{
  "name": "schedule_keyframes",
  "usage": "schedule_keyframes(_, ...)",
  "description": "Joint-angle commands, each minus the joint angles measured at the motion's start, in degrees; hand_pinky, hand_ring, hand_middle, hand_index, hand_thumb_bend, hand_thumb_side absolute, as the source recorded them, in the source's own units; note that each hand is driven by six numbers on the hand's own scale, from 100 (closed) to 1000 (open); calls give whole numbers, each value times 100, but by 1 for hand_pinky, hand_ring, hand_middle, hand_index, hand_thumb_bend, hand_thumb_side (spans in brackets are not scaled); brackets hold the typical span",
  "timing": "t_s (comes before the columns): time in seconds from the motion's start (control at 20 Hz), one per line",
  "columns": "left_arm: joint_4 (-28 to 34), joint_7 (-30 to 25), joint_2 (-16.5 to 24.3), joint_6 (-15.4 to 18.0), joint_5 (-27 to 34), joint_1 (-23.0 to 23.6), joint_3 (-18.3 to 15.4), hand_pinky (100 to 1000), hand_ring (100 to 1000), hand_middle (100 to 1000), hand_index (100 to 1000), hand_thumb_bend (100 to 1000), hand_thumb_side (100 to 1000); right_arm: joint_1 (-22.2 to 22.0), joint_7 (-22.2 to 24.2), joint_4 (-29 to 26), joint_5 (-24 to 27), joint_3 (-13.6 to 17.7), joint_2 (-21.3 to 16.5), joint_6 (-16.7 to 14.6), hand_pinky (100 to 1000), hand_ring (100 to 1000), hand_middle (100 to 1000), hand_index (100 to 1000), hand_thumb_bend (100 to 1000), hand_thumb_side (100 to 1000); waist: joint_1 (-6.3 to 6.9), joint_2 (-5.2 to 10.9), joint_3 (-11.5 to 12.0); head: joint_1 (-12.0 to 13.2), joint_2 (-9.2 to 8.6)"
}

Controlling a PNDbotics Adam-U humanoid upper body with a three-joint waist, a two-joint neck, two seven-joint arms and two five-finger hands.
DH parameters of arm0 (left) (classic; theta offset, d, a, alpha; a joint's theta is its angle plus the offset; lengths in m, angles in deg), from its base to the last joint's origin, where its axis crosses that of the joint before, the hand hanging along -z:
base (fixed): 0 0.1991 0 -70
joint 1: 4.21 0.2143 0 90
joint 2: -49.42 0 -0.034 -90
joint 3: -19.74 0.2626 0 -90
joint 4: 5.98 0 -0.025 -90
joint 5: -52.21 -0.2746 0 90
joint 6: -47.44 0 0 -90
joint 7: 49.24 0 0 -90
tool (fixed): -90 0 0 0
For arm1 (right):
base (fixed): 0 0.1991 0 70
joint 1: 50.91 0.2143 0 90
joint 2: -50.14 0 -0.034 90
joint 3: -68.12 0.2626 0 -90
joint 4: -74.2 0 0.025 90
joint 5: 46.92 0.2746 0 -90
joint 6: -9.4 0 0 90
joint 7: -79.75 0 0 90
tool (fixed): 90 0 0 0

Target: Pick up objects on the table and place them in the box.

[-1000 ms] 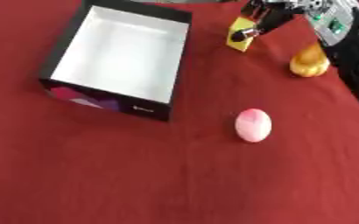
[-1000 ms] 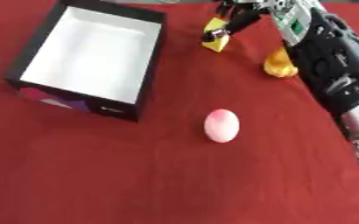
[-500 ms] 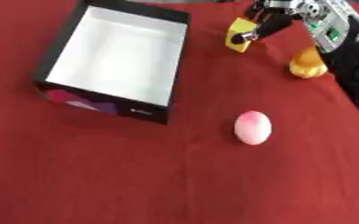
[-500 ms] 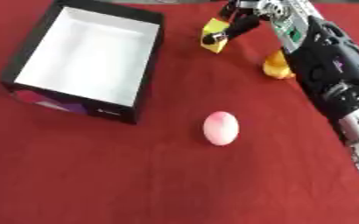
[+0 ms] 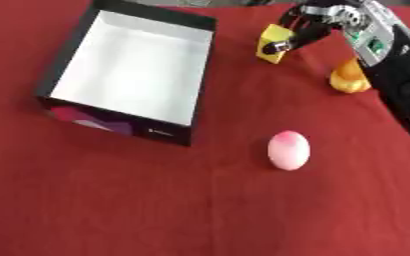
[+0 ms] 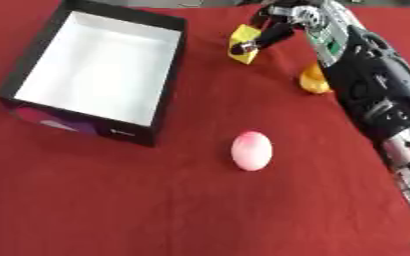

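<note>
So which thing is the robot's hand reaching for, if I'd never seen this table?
Find the black box with the white inside. Past its far right corner, the right hand curls onto a small yellow block: angular, unlike the rounded orange object or pink egg.

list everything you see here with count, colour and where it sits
box: 1, black outside with a white inside and a purple patch on its near wall, far left of the table, nothing in it
yellow block: 1, yellow, far side right of the box, at the right hand's fingertips
orange object: 1, orange-yellow, right of the block, partly hidden by the right arm
egg: 1, pink, near the middle of the table, standing apart from everything else
tablecloth: 1, dark red, covering the whole table
right hand: 1, black and silver, reaching in from the upper right, fingers curled at the yellow block
left hand: not in view
</note>
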State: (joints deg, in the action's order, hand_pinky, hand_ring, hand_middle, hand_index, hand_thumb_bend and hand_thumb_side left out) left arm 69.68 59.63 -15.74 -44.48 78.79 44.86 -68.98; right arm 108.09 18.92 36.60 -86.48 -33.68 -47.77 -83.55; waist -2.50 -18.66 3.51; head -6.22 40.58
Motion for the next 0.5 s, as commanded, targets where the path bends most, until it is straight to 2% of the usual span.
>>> schedule_keyframes(0.05, 91, -10, 132, -4, -31, -120, -24, 842, 708, 755, 844, 867, 616, 91, -137, -60, 36, 63, -75, 45, 850, 813, 756, 830, 563, 466, -36, 17, 14, -25, -77)
schedule_keyframes(0.5, 96, -27, 100, -13, -38, -119, -17, 842, 707, 753, 838, 860, 616, 50, -469, 11, 96, 43, -14, 82, 839, 775, 701, 778, 479, 264, -33, -26, 37, -40, -108)
